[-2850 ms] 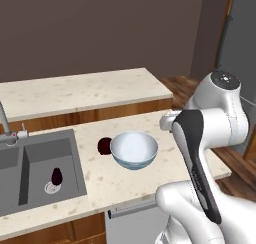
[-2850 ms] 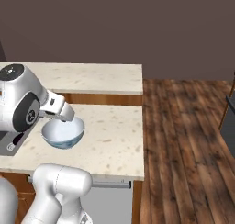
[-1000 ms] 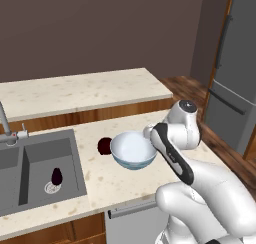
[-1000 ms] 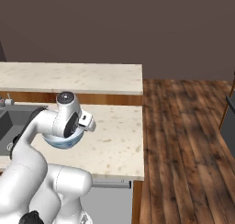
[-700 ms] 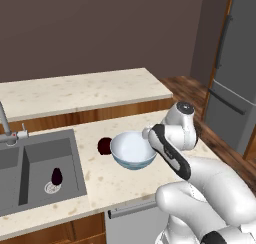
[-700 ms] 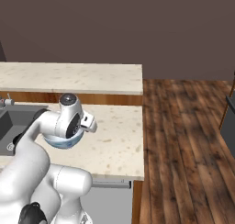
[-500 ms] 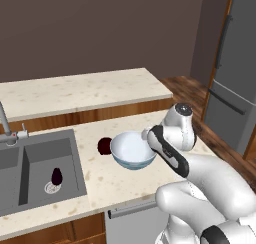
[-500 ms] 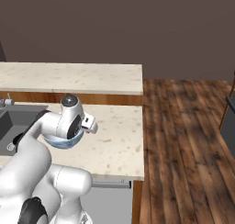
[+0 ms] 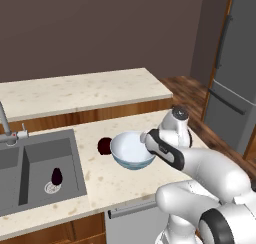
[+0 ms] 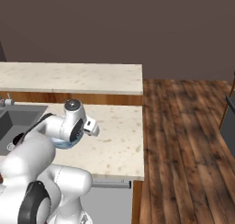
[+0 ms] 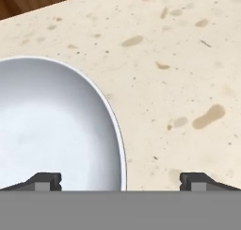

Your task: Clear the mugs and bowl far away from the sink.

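Bowl (image 11: 52, 130) rim now straddled by lowered gripper (image 11: 120, 179), jaws wide apart, nothing held; grasp looks imminent.

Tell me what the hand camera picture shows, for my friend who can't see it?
Looking down from the robot's hand, the rim of a pale bowl sits between its two open dark fingers, one over the bowl's inside, the other over the counter. The rest is speckled beige counter.

Bowl (image 9: 131, 151): pale blue-white, upright on counter. Maroon mug (image 9: 104, 146): just beside bowl. Second mug (image 9: 56, 176): apparently upright, in sink (image 9: 35, 153) basin.
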Robot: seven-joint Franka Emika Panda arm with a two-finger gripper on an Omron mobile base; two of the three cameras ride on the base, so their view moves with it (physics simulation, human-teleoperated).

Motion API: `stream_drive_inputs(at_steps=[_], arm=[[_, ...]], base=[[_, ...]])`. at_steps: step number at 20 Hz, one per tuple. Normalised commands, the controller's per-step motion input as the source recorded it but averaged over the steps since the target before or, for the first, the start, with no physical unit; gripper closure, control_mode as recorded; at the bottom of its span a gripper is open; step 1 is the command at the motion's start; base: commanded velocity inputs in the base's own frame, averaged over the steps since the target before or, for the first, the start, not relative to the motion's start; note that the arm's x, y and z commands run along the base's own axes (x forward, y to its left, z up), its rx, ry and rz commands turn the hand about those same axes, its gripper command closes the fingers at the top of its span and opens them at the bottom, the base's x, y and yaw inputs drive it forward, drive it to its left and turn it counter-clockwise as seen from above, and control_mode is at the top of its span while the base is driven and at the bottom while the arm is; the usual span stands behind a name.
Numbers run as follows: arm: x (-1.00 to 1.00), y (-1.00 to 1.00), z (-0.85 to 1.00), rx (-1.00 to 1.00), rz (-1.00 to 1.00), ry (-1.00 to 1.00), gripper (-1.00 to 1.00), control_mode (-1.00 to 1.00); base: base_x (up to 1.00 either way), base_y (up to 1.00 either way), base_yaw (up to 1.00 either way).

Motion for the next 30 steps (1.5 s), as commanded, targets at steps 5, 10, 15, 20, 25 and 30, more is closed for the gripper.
stream_drive_inputs(at_steps=[5,10,15,20,25,30], arm=[[0.17,0.01,-0.28,0.00,0.00,0.01,-1.00,-1.00],[0.14,0.11,-0.29,0.00,0.00,0.03,-1.00,-1.00],[0.14,0.25,-0.23,0.00,0.00,0.04,1.00,-1.00],[0.03,0.18,-0.15,0.00,0.00,0.03,1.00,-1.00],[0.00,0.01,-0.20,0.02,-0.01,0.10,1.00,-1.00],[-0.23,-0.40,0.36,0.16,-0.15,0.04,1.00,-1.00]], base=[[0.00,0.00,0.00],[0.00,0.00,0.00],[0.00,0.00,0.00],[0.00,0.00,0.00],[0.00,0.00,0.00],[0.00,0.00,0.00]])
